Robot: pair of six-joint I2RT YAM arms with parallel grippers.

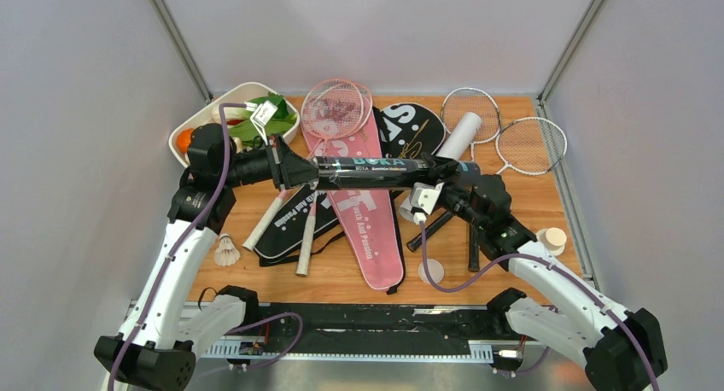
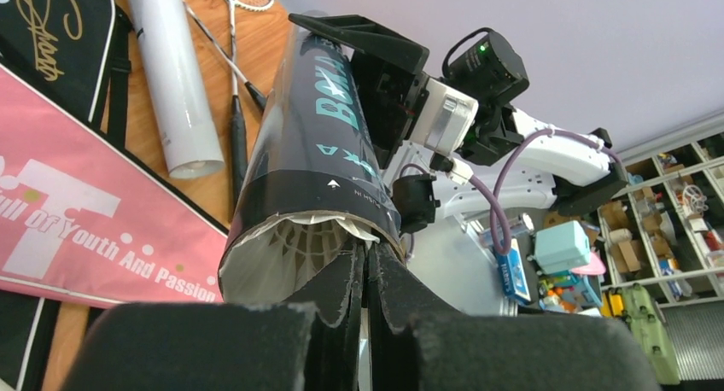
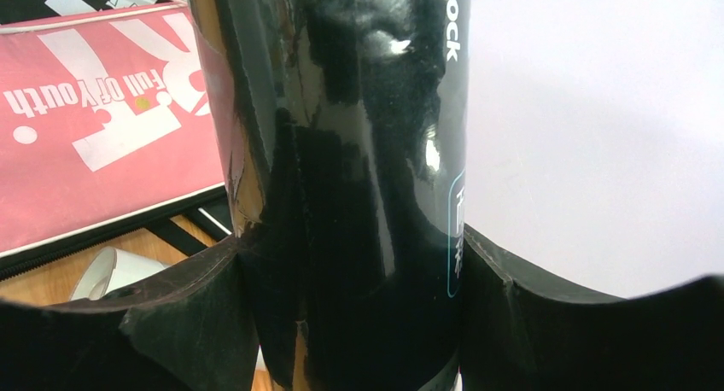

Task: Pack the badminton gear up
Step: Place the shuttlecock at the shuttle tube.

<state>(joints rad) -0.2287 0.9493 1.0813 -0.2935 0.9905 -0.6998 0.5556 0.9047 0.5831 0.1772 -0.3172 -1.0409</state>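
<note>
Tilted above wooden table (image 1: 546, 199), long black glossy shuttlecock tube (image 1: 376, 173) lies left-right between the arms. right tool (image 1: 437, 179) clamps its right end, jaws wide round the barrel. left tool (image 1: 312, 177) pinched closed, nothing visibly held, tips at the open mouth where white feather shuttlecock (image 2: 286, 254) sits; left arm nearer that mouth

The black tube (image 3: 359, 195) looks glossy, the table (image 1: 546, 199) wooden.
</note>
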